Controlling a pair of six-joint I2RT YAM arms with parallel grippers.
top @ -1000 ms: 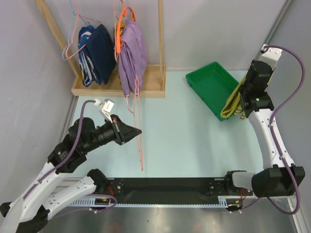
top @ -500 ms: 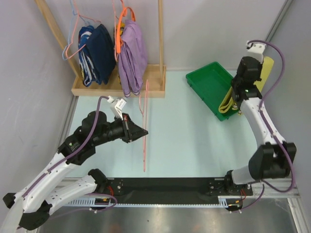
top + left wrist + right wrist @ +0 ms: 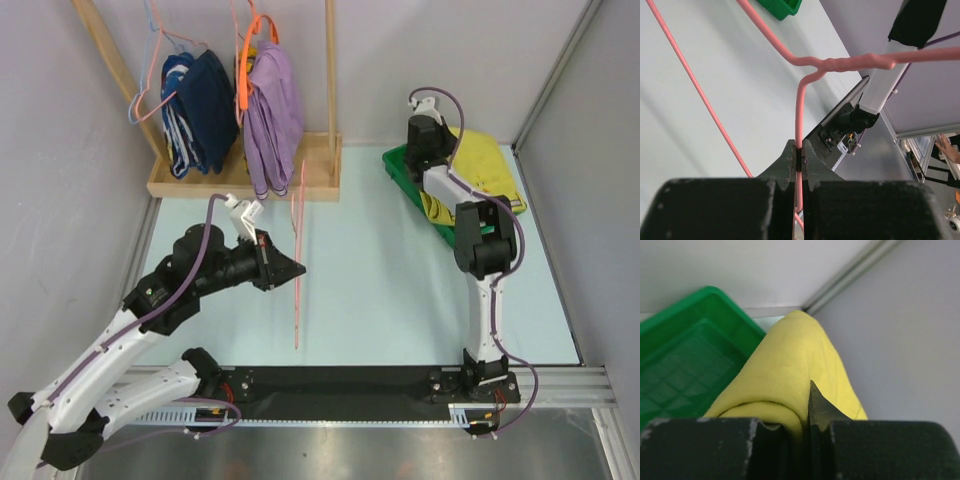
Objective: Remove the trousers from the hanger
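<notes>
The trousers (image 3: 487,168) were seen clear of the hanger (image 3: 297,300), bunched over the green tray (image 3: 398,163) at the upper right of the top view. They were pinched in the closed right gripper (image 3: 802,412). The hanger stood bare at the centre, one of its shoulder wires clamped in the tightly closed left gripper (image 3: 798,150). The separation was judged done; a release of the cloth into the tray seemed called for next.
</notes>
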